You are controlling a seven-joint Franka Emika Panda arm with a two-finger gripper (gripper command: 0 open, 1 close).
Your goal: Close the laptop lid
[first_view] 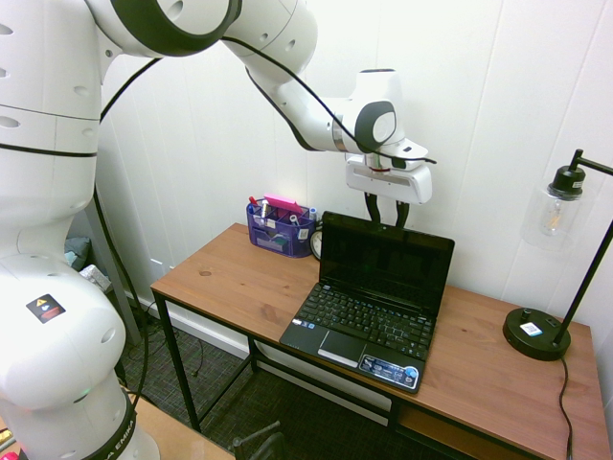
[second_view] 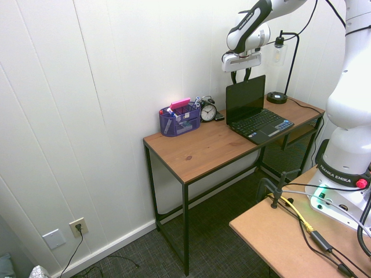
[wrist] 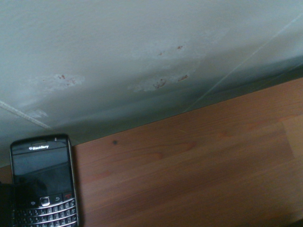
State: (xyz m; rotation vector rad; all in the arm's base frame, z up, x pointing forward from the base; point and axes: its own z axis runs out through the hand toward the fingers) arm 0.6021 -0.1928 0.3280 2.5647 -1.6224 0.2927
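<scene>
Laptop: the small black netbook (first_view: 374, 316) with black keyboard and grey touchpad sits on the brown wooden surface (first_view: 239, 278), near its front edge, with a gap to the white panelled wall.
Lid: the thin black hinged screen panel (first_view: 386, 261) stands upright, fully open, its dark display facing the front.
End effector: the white two-finger end effector (first_view: 386, 213) hangs just behind and above the lid's top edge, dark fingers pointing down with a wide gap between them, holding nothing.
Contact: whether a fingertip touches the lid's rim cannot be told.
Progress: nothing closed yet; the whole fold-down is left, judged from the lid's angle.
Next: likely a forward push on the top edge.
Nearby: a black keypad phone (wrist: 43, 184) lies on the wood behind the laptop; a blue mesh organiser (first_view: 280, 228) and black desk lamp (first_view: 551, 278) flank it.
</scene>
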